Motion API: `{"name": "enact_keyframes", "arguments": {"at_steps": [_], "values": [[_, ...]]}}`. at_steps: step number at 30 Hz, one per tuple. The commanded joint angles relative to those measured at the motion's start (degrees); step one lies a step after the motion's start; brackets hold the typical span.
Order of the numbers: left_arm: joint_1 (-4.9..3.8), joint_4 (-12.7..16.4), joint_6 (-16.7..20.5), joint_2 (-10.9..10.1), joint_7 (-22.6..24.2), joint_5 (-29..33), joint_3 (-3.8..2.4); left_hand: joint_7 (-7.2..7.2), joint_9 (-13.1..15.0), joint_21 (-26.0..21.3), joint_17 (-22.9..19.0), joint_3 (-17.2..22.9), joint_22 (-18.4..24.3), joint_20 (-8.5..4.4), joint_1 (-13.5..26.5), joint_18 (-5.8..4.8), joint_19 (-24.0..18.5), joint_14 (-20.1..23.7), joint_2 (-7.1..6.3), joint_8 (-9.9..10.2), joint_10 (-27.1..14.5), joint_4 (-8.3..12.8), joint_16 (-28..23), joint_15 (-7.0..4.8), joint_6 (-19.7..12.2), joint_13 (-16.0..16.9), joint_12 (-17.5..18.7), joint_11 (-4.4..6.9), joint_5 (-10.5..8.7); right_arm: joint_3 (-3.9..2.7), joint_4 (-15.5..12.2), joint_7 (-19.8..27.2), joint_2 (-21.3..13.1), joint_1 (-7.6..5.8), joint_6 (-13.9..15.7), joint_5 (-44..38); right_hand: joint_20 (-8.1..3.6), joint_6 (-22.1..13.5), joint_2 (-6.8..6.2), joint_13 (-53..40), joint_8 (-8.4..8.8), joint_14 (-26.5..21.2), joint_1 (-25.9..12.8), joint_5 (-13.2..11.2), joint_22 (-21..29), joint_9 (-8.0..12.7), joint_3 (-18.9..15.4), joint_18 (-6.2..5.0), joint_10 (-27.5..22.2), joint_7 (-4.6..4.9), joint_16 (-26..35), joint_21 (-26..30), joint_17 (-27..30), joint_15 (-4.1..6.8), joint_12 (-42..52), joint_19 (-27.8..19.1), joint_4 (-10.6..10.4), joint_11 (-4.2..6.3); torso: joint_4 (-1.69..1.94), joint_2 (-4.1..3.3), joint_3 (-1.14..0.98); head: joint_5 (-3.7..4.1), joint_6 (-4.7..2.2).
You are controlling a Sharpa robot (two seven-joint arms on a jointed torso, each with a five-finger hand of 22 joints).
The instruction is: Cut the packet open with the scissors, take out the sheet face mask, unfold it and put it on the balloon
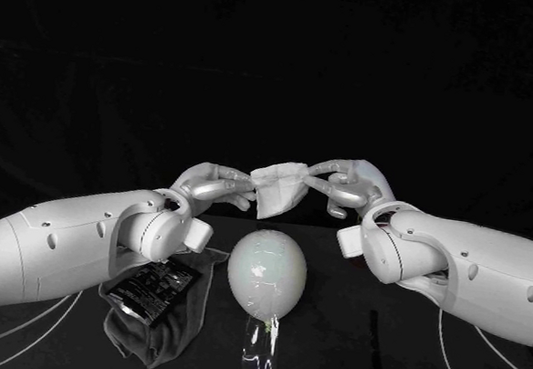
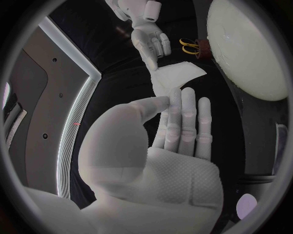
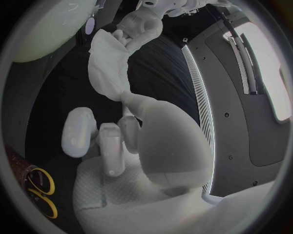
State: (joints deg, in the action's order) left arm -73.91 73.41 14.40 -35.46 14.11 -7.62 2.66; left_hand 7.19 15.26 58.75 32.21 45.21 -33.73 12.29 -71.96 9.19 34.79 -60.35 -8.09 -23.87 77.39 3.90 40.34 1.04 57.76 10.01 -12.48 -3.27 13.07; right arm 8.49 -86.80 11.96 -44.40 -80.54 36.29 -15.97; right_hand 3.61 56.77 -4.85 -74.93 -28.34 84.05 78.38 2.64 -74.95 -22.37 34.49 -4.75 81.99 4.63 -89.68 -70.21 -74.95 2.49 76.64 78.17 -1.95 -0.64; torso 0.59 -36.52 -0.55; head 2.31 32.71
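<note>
**Left hand (image 1: pixel 220 188) and right hand (image 1: pixel 347 184) share the mask (image 1: pixel 277 186)**

Each hand grasps the white mask by one end, holding it in the air between them. In the head view the two hands nearly meet. The mask shows as a small, partly folded white sheet, higher in the picture than the balloon (image 1: pixel 266 272). From this angle it is hard to tell whether the mask hangs straight over the balloon or beyond it.

The left wrist view shows the grip more closely: the left thumb and fingers (image 2: pixel 177 105) pinch one edge of the sheet, and the right hand closes on the far edge. The right wrist view shows the mask's length, a crumpled strip running from the right thumb across to the left hand.

The pale, egg-shaped balloon lies on the black table (image 1: pixel 324 358) between the two arms. To its left, a dark packet (image 1: pixel 151 287) rests on a grey cloth (image 1: pixel 174 334) just beside the left arm.

Both wrist views add the scissors (image 2: pixel 192 47), yellow-handled, standing in a brown holder near the balloon.
</note>
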Motion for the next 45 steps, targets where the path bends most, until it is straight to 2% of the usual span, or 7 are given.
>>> {"name": "enact_keyframes", "arguments": {"at_steps": [1,11,26,36,45], "values": [[-0.3,-0.4,-2.1,0.4,2.1,-1.6,-0.14,0.03,12.6,0.3,0.1,-0.5,-0.1,-0.06,0.0,0.89,-0.6,0.7,1.04,-0.1,-0.7,0.2,0.6,-0.02,-0.5,0.2,-0.5,-0.06,-0.31,-0.07,0.0,0.1,0.1,-0.28,-1.5,-0.8,-0.09,0.4,0.37,-2.0,-0.3,5.8,-0.1,0.1,-7.9,0.0,0.2,0.29,0.8,0.16,-0.2,-0.1,-14.6,0.37,0.2,0.4,0.0,0.23,-0.03,-0.01,0.02,-0.05,-0.16],[-0.49,-1.0,-1.4,0.7,0.9,-2.3,-0.19,0.15,13.0,0.3,0.3,-1.2,-0.1,0.21,0.0,0.95,-1.1,1.4,1.51,-0.1,-1.4,0.0,1.4,0.1,-1.0,0.5,-1.0,-0.17,-0.45,-0.07,-0.3,0.0,0.3,-0.63,-1.8,-0.9,-0.09,0.4,0.37,-2.0,-0.3,5.8,-0.1,0.1,-7.9,0.0,0.2,0.29,0.8,0.16,-0.2,-0.1,-14.6,0.37,0.2,0.4,0.0,0.23,0.01,-0.01,0.01,0.22,-0.61],[-0.66,-1.4,3.4,1.2,-3.2,-2.9,-0.17,0.32,13.1,0.3,0.3,-1.6,-0.1,0.35,-0.1,1.01,-1.2,1.7,1.69,0.0,-1.9,-0.1,1.8,0.17,-1.3,0.6,-1.1,-0.3,-0.7,-0.07,-0.6,-0.3,0.7,-0.86,-1.8,-1.2,-0.1,0.4,0.33,-2.0,-0.35,5.8,-0.2,0.1,-7.9,0.0,0.4,0.29,0.8,0.16,-0.2,-0.2,-14.5,0.38,0.1,0.5,0.2,0.23,0.04,-0.03,0.0,0.47,-0.96],[-0.7,-1.4,5.2,1.3,-6.2,-2.9,-0.16,0.69,13.2,-0.1,0.3,-2.1,0.2,0.61,0.0,1.05,-1.4,2.0,1.91,0.3,-2.8,-0.6,2.4,0.4,-1.8,0.5,-1.0,-0.62,-1.04,-0.07,-0.2,-0.5,1.0,-0.87,-1.5,-1.2,-0.1,0.4,0.32,-2.1,-0.37,5.8,-0.3,0.1,-8.0,0.0,0.5,0.33,0.8,0.17,-0.2,-0.3,-14.6,0.39,0.2,0.6,0.3,0.23,0.01,-0.04,0.02,0.49,-0.9],[-0.8,-1.5,4.4,1.7,-8.4,-2.5,-0.15,1.37,13.2,-1.3,0.2,-4.0,1.2,1.27,0.2,1.03,-1.7,2.9,2.0,0.9,-4.3,-1.7,3.3,0.96,-2.9,0.3,-0.7,-1.22,-1.29,-0.07,1.3,-0.6,2.0,-0.88,-1.1,-1.0,-0.11,0.4,0.31,-2.1,-0.37,5.8,-0.3,0.1,-7.9,0.0,0.5,0.33,0.8,0.17,-0.2,-0.3,-14.6,0.39,0.2,0.6,0.3,0.23,0.0,-0.07,0.01,0.58,-0.67]]}}
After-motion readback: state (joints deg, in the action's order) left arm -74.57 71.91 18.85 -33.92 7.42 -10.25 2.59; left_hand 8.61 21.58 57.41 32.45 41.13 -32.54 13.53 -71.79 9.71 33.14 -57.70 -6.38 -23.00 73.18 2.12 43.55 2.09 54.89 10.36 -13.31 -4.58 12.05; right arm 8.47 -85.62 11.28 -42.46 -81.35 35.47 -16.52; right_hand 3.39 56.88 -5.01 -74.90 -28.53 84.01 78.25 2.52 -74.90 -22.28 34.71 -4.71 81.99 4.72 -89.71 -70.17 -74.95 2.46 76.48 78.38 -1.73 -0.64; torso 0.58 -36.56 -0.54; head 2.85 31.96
